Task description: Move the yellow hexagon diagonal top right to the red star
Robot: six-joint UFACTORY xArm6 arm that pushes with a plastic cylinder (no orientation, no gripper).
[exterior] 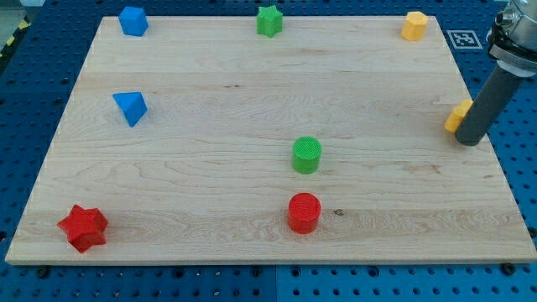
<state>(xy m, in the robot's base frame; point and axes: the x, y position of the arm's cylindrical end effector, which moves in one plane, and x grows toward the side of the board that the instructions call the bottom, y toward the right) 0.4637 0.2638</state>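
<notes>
My tip (pixel 471 141), a bare rod with no jaws, touches a partly hidden yellow block (pixel 457 116); the yellow hexagon (pixel 414 26) sits far upper-right of the red star (pixel 83 227). Push from the hexagon's far side, steadily.

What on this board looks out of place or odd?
Only one yellow block stands out: it sits at the board's right edge, half hidden behind my tip. Its shape cannot be made out. Nothing looks damaged.
</notes>
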